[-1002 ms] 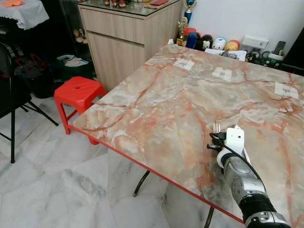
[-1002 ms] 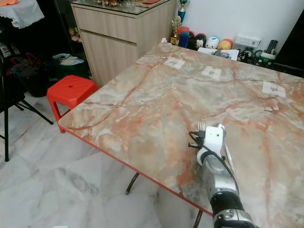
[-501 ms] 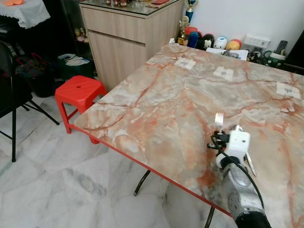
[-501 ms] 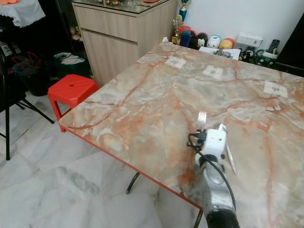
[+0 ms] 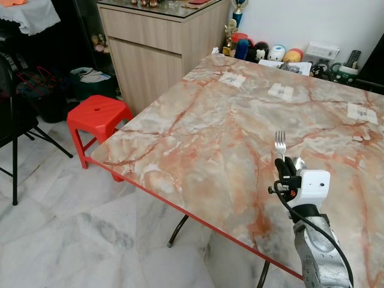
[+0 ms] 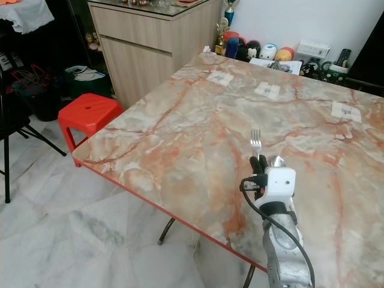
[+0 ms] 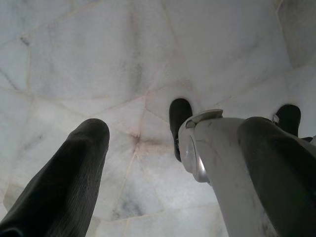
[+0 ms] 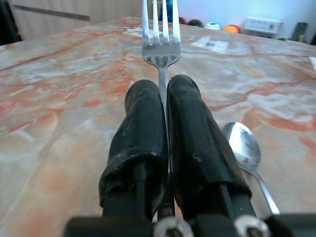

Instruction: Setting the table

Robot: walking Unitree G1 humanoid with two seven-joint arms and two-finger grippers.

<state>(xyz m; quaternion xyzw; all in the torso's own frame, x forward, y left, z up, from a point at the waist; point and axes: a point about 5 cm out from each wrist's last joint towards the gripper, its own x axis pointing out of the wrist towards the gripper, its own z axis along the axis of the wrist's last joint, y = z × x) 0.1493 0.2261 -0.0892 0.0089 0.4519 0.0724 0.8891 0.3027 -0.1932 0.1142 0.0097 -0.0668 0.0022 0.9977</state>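
Note:
My right gripper (image 5: 286, 167) is shut on a silver fork (image 5: 280, 143) just above the marble table (image 5: 204, 132), near its front edge. The fork's handle sits pinched between the black fingers (image 8: 143, 128), and its tines (image 8: 161, 29) stick out past the tips toward the table's far side. A silver spoon (image 8: 242, 145) lies on the tabletop just beside the gripper. My left gripper (image 7: 168, 173) hangs open by my leg, pointing down at the white floor tiles.
Three small paper cards (image 5: 281, 92) lie on the far half of the table. A red plastic stool (image 5: 99, 115) stands off the table's left corner, a wooden cabinet (image 5: 162, 42) behind it. Toys and clutter (image 5: 276, 55) line the wall beyond. A black chair stands at far left.
My right arm has lifted, and the fork now stands higher and more upright over the table. The spoon stays on the table.

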